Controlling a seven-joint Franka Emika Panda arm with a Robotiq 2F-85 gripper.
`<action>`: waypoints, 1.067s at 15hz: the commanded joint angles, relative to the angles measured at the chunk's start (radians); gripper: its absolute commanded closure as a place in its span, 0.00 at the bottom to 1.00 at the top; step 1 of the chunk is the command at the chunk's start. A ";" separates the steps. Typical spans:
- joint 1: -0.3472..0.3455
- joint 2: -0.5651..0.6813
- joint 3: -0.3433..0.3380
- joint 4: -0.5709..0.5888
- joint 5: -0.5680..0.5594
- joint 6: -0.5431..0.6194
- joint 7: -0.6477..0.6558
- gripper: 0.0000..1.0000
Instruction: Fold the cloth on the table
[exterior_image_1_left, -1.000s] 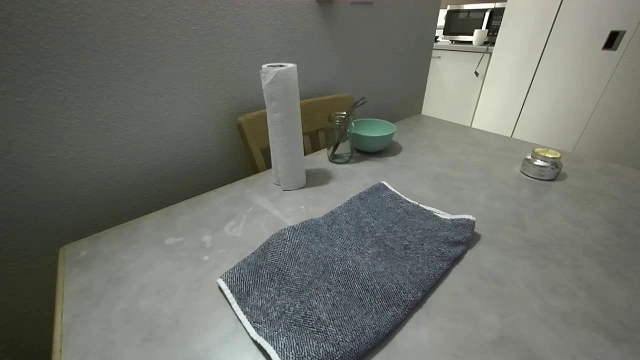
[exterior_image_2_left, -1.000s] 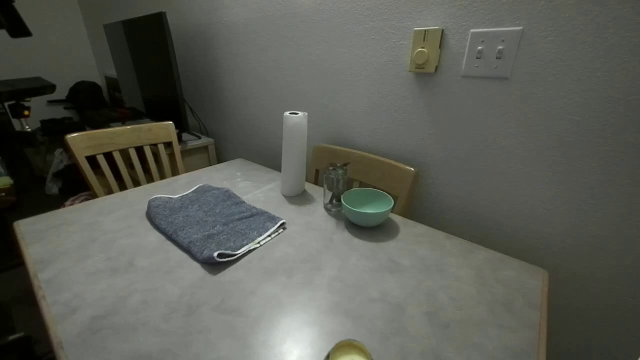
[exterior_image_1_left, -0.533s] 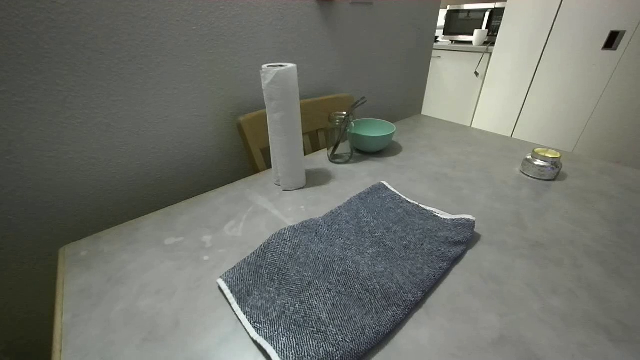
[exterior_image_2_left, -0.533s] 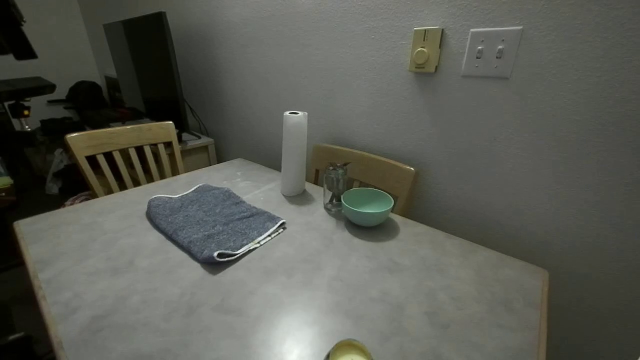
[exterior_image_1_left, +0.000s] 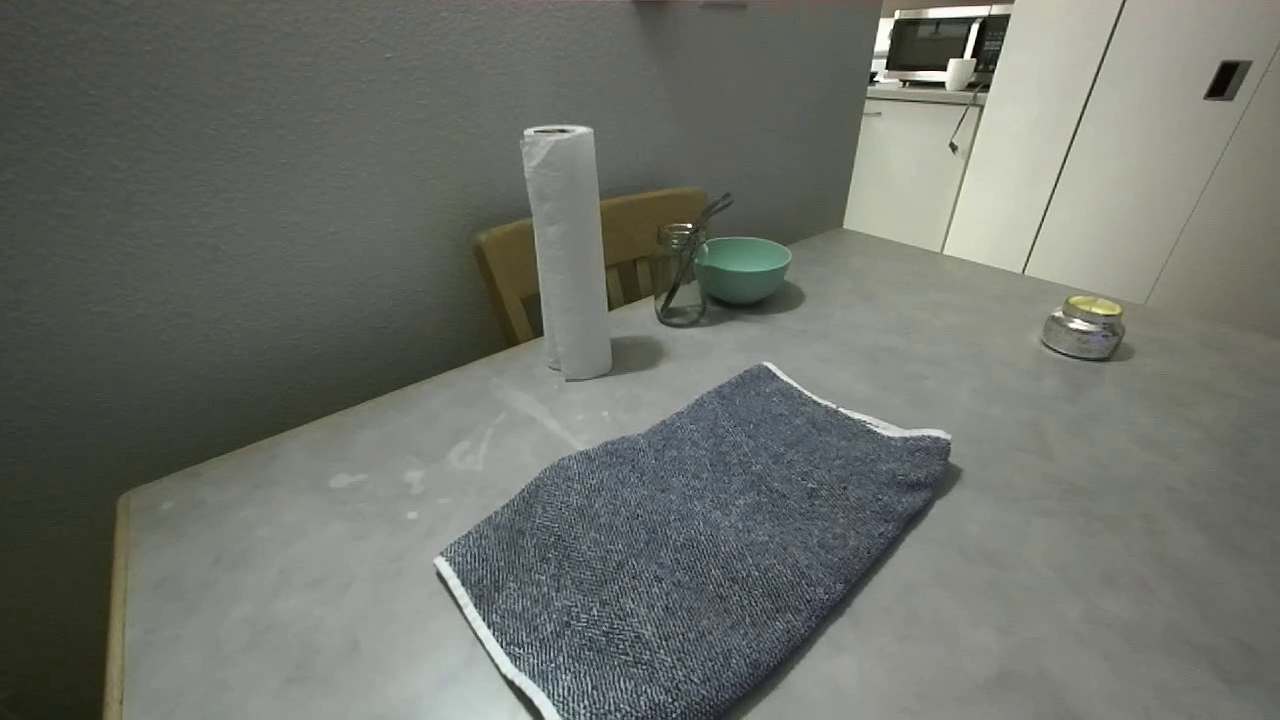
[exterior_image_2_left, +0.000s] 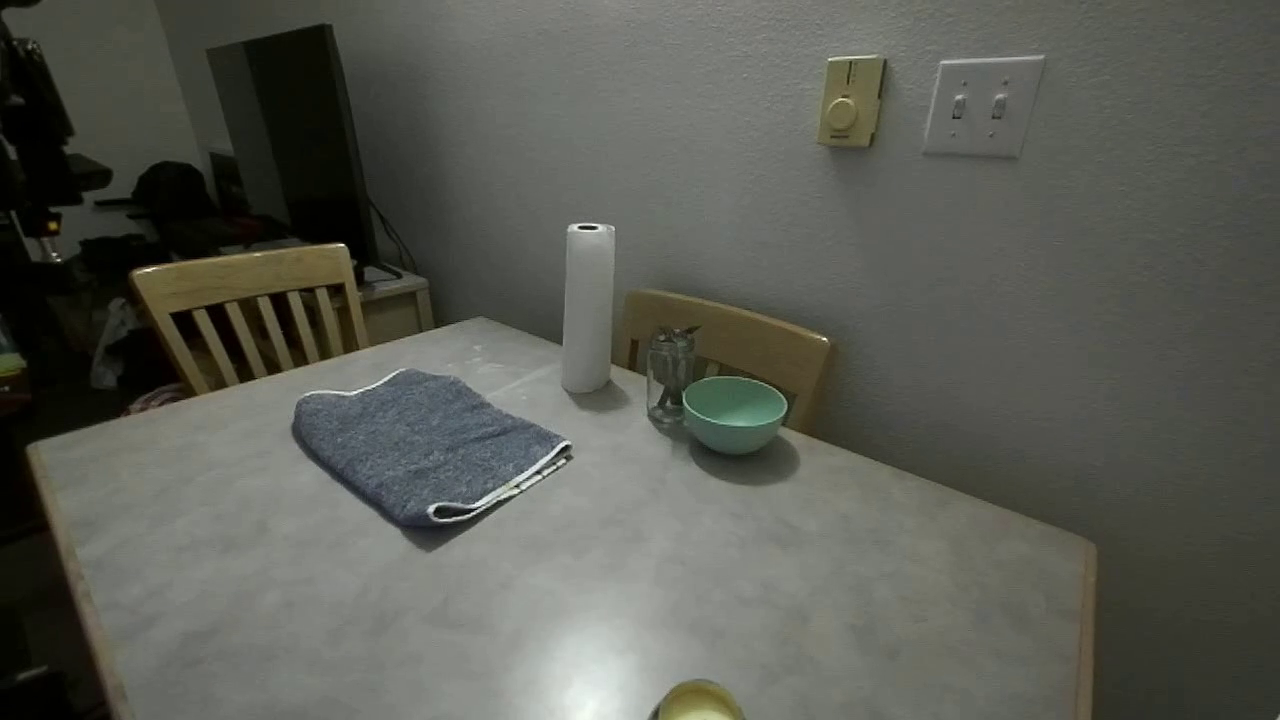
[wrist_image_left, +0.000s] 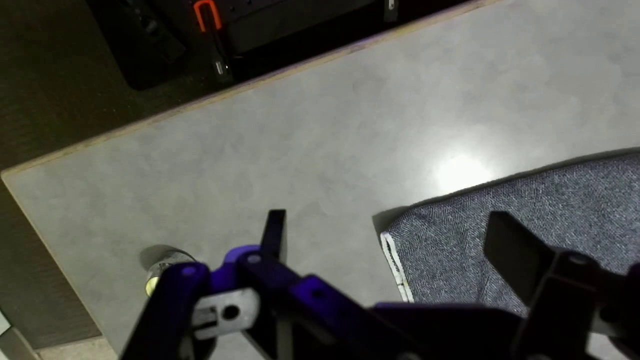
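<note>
The cloth (exterior_image_1_left: 700, 540) is a dark grey-blue towel with white hems. It lies doubled over on the light grey table (exterior_image_1_left: 300, 600), with a slightly wavy outline. In an exterior view the cloth (exterior_image_2_left: 430, 440) shows two hem layers and a bit of striped underside at its near short end; the table (exterior_image_2_left: 640, 600) extends around it. In the wrist view my gripper (wrist_image_left: 387, 220) is wide open and empty, above the table (wrist_image_left: 300, 140). One finger appears over bare table, the other over the cloth (wrist_image_left: 440, 250), with the layered corner between them. The gripper seems well above the cloth.
A paper-towel roll (exterior_image_1_left: 570, 260), a glass jar with utensils (exterior_image_1_left: 680, 290) and a green bowl (exterior_image_1_left: 745, 270) stand along the wall side. A silver candle jar (exterior_image_1_left: 1083, 330) stands farther off; it also shows in the wrist view (wrist_image_left: 167, 270). Wooden chairs (exterior_image_2_left: 250, 270) are at the table's edges.
In an exterior view the dark arm part at the upper left edge has moved downward. The cloth and the other objects have not moved.
</note>
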 joint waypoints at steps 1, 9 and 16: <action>-0.003 -0.004 0.002 0.002 0.001 -0.002 -0.002 0.00; 0.007 0.000 0.006 -0.073 0.033 0.146 0.011 0.00; 0.007 0.041 0.001 -0.116 0.057 0.207 0.002 0.00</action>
